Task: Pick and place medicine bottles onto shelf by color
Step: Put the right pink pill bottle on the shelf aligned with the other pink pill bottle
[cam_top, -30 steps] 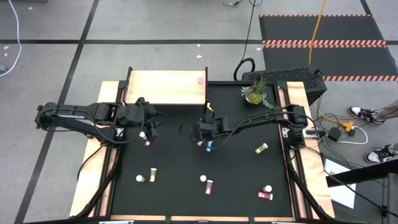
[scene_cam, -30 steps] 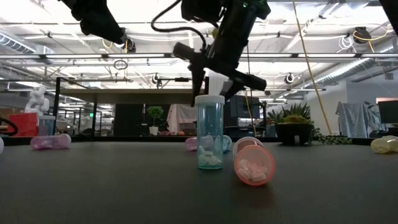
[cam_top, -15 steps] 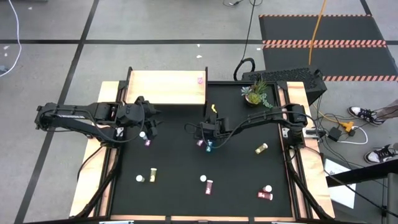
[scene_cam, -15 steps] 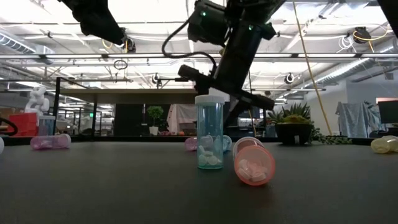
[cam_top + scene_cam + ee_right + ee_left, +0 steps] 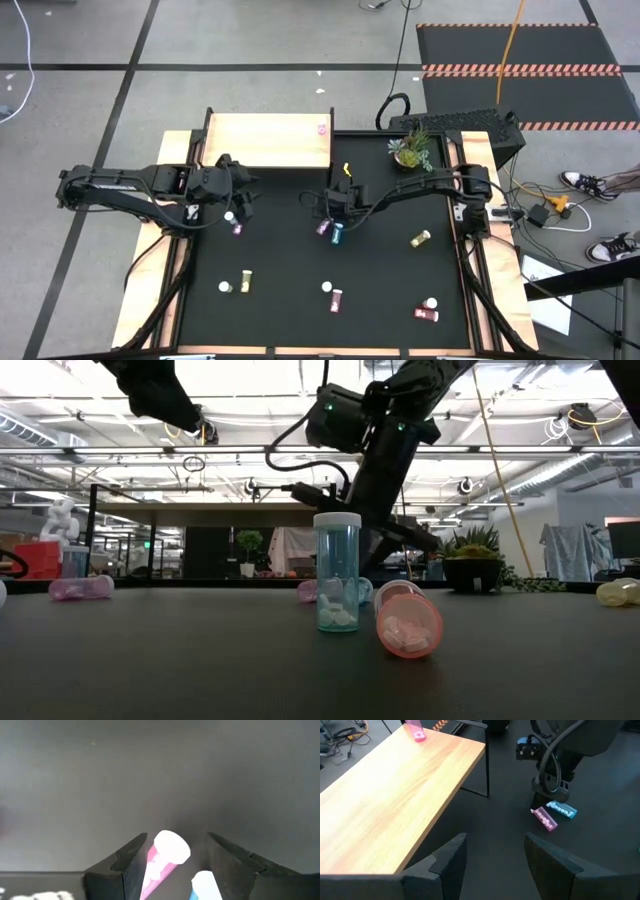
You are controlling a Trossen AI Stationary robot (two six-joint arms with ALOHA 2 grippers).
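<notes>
The black table (image 5: pixel 300 300) fills the middle of the floor, with the shelf (image 5: pixel 268 140) at its far left corner and one pink bottle (image 5: pixel 322 128) standing near the shelf's right end. A potted plant (image 5: pixel 413 150) sits at the far right corner.

The left arm waits by the shelf, its gripper (image 5: pixel 240 205) parted and empty, with a pink bottle (image 5: pixel 237 228) lying on the table just beside it. The right gripper (image 5: pixel 338 205) hangs low at mid-table, fingers spread wide, over two lying bottles: a pink one (image 5: pixel 162 860) between the fingers but not clamped, and a blue one (image 5: pixel 205 887) just beside it.

Closer to the front edge, a teal bottle (image 5: pixel 337 572) stands upright with a red one (image 5: pixel 407 622) on its side right next to it. More bottles lie scattered: yellow (image 5: pixel 420 238) on the right, another yellow (image 5: pixel 244 281) on the left, red (image 5: pixel 427 312) at front right.

I can read no labels or writing on any bottle.
</notes>
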